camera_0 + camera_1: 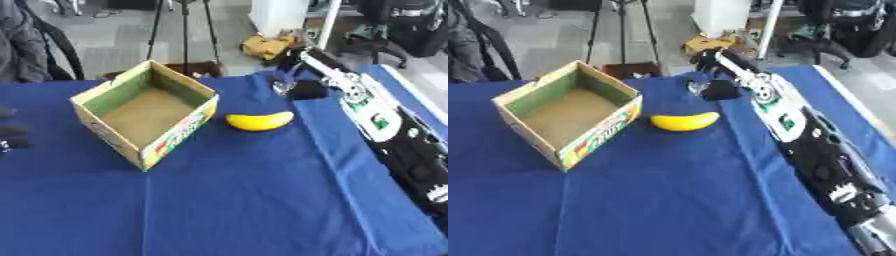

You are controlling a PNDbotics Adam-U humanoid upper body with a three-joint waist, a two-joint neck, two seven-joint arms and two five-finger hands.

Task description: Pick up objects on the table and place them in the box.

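Box (144,117): open cardboard carton, upright on the blue cloth, turned corner-on to the camera; green inner walls, brown floor, printed colours on the near outer side; nothing visible inside.
Banana (259,121): yellow, lying on the cloth just right of the box's right corner, apart from it; curved, ends turned up toward the far edge.
Right hand (719,89): dark, at the end of the arm, beyond the banana and to the right of the box, near the cloth's far edge; raised above the cloth and apart from the banana; whether fingers are curled or straight cannot be told, nor whether anything is held.
Small shape (696,87): pale, glinting, at the left of the right hand, farther from the camera than the banana; identity unclear.
Right arm (798,135): black with silver and white parts, stretched from the lower right corner diagonally up to the hand, well right of the box.
Left hand (12,135): dark shape at the picture's left edge, left of the box; posture not discernible.
Table cloth (245,200): blue, creased, bare in front of the box.
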